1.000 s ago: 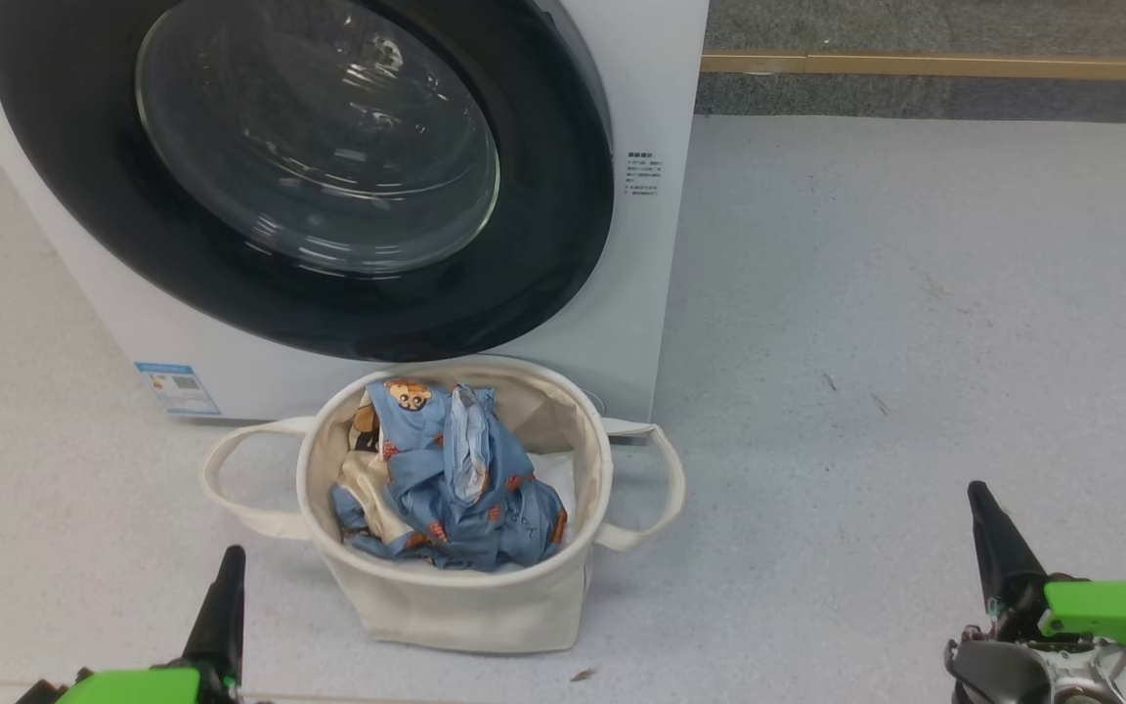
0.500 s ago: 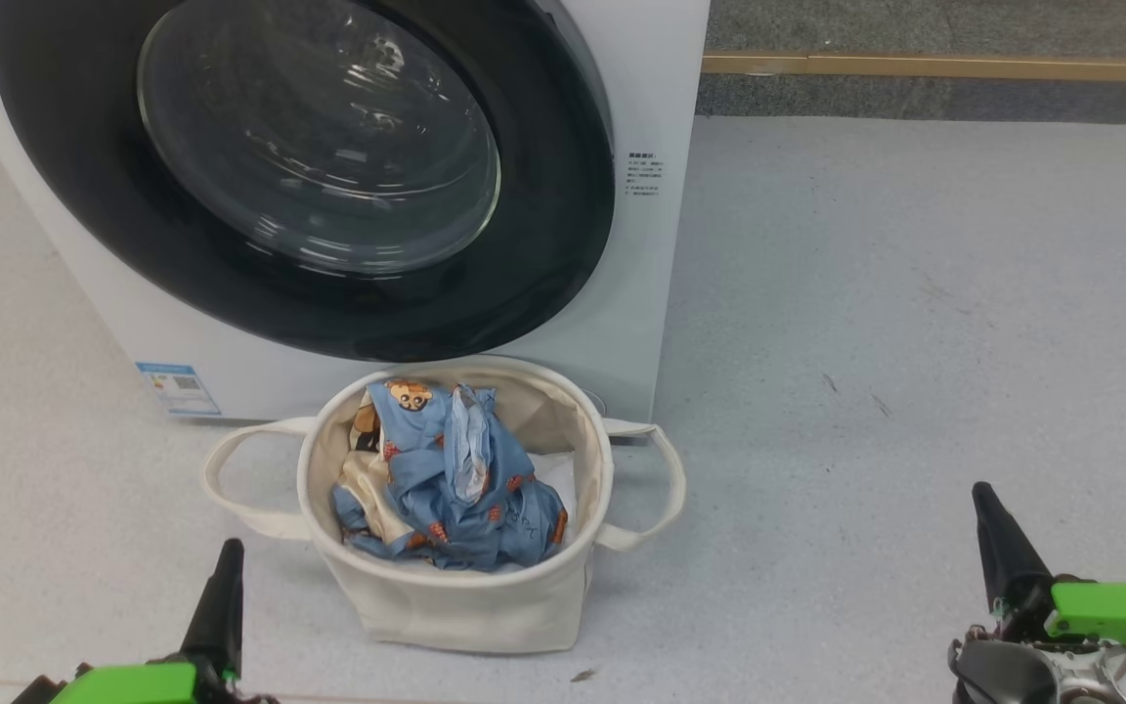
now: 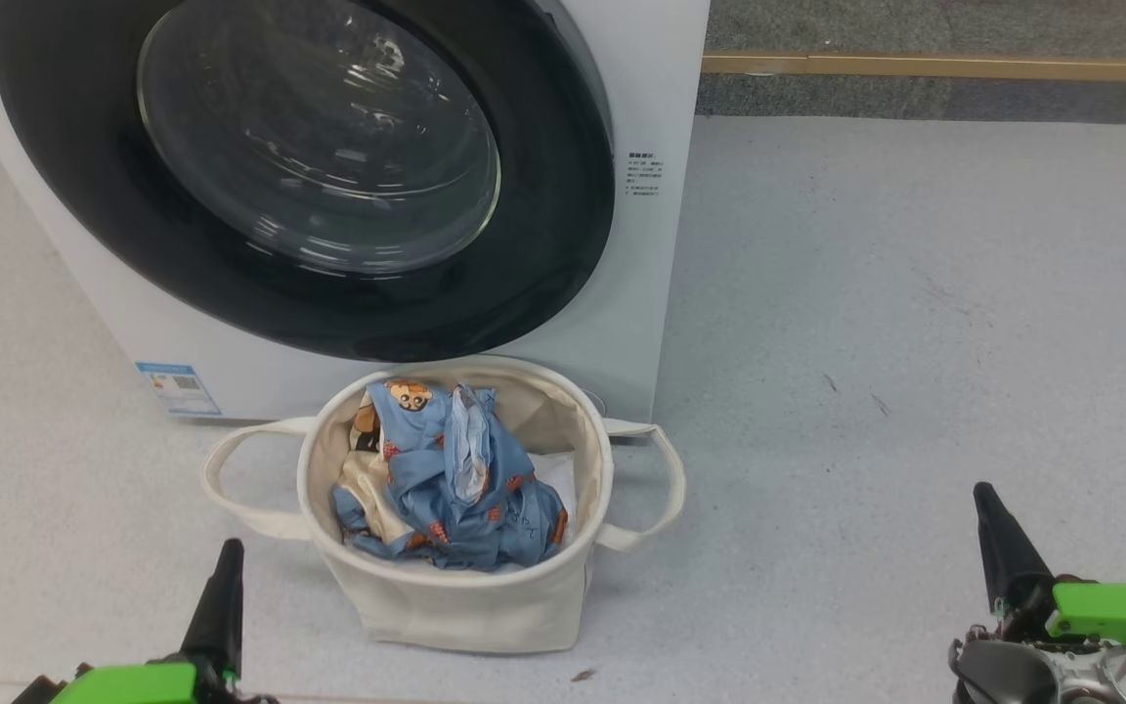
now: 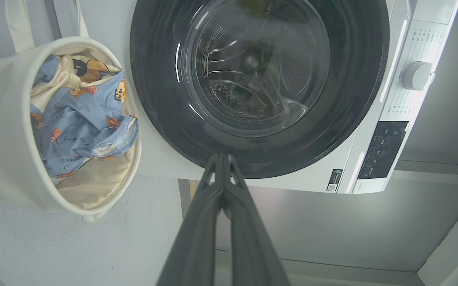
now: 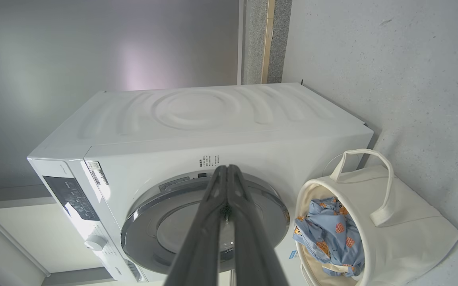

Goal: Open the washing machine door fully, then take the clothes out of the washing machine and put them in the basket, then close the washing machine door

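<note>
Left gripper (image 3: 227, 562) and right gripper (image 3: 989, 510) stay pinched shut, empty, unmoved — the clothes (image 3: 455, 479) lie in the basket (image 3: 465, 611), the washing machine door (image 3: 548, 254) closed — task looks finished.

Bright, even, cool white light falls from overhead, so shadows stay soft; a faint one lies on the floor (image 3: 866, 342) at the foot of the basket (image 3: 465, 606). Curved white streaks of glare cross the glass of the washing machine door (image 3: 319, 137). The head view is sharp. Both wrist views bow straight lines near their edges, and a pale pinkish glow sits on the wall (image 5: 133, 59).
</note>
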